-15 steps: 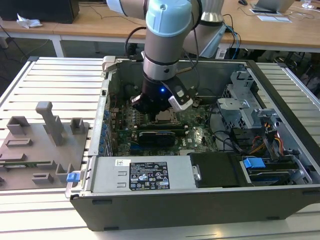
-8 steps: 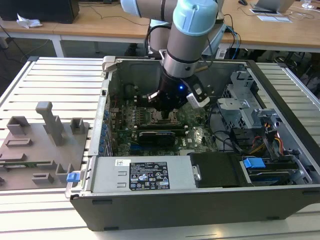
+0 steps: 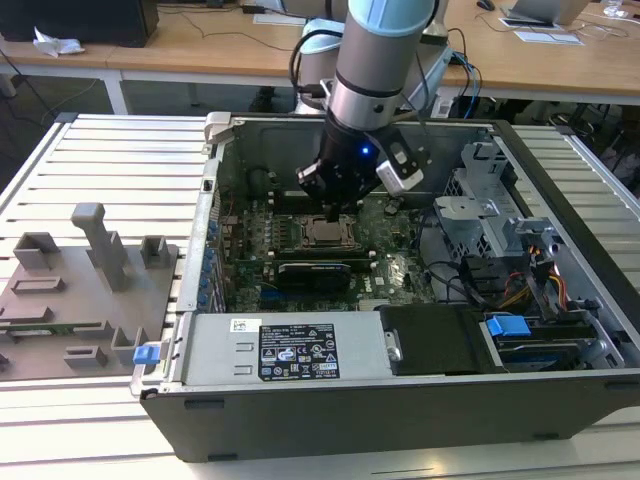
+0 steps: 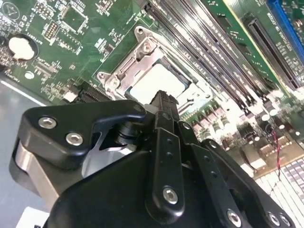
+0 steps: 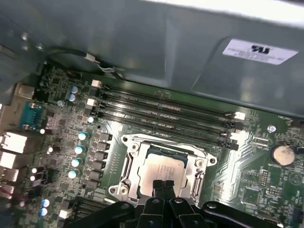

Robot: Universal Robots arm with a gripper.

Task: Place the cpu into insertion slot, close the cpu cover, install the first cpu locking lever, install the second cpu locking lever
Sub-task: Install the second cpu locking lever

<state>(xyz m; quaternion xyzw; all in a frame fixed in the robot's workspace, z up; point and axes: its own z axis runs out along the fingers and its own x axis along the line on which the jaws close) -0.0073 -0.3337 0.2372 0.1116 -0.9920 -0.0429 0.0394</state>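
Gripper (image 5: 163,186) closed, fingers (image 4: 164,107) pressed together with nothing between them, poised just above the near edge of the cpu (image 5: 160,170). Chip seated in the slot (image 5: 135,166), silver top showing through the window of the cover (image 5: 199,167), which lies flat over it. Same in the exterior view: gripper (image 3: 332,213) right over the cpu (image 3: 328,233), mid-motherboard inside the open case (image 3: 330,410). Memory slots (image 5: 166,114) just beyond the socket. Grey fixture tray (image 3: 70,300) well off toward the exterior view's left.
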